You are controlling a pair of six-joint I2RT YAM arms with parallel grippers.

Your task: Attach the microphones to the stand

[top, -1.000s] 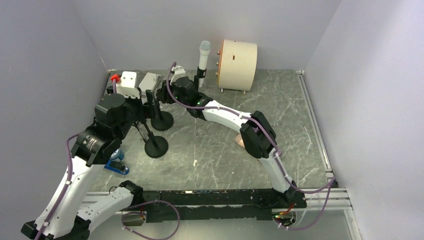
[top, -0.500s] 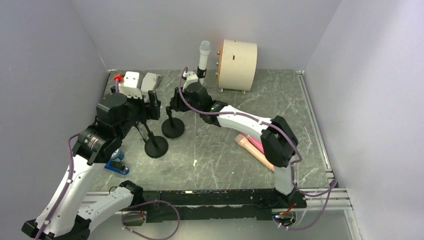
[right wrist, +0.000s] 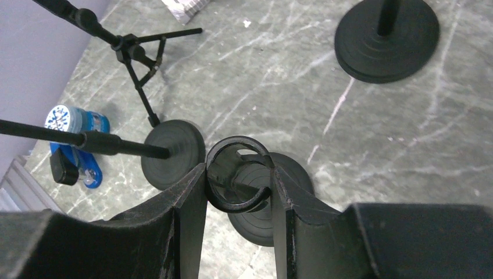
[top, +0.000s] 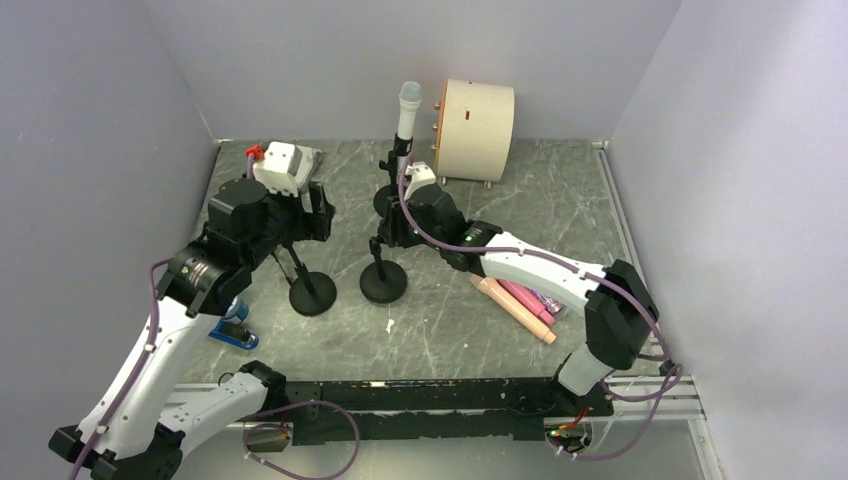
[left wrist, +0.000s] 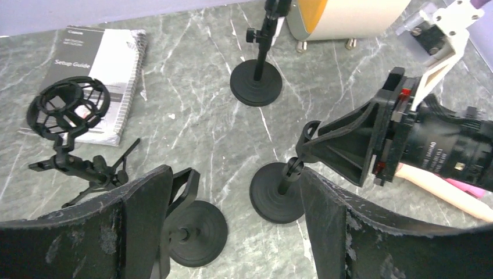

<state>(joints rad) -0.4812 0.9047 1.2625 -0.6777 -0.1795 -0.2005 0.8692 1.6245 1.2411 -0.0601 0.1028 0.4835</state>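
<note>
Clamping: our right tool (right wrist: 238, 174) is closed on the black ring-shaped clip (right wrist: 235, 140) that tops a black round-based stand (top: 384, 285), with one finger on each side of the ring.
Left tool: our left tool (left wrist: 235, 180) has its fingers wide apart with nothing between them. It hangs just beside a second black round-based stand (top: 312, 295).
Held stand: we see it upright near the middle of the grey marbled desk (top: 560, 210). We cannot tell whether its base rests on the surface.
Mounted microphone: the white microphone with a pale-blue head (top: 407, 115) sits upright in a third black stand (left wrist: 256, 84) at the back, just beside a cream cylinder (top: 478, 130).
Loose microphones: the peach microphone (top: 515, 311) and the pink microphone (top: 527, 298) lie side by side on the desk, right of the held stand. The purple glitter microphone (top: 550, 300) shows only as a sliver beyond them.
Back left: we see a spiral-bound booklet (left wrist: 99, 64) and a black shock mount on a tripod (left wrist: 67, 107).
</note>
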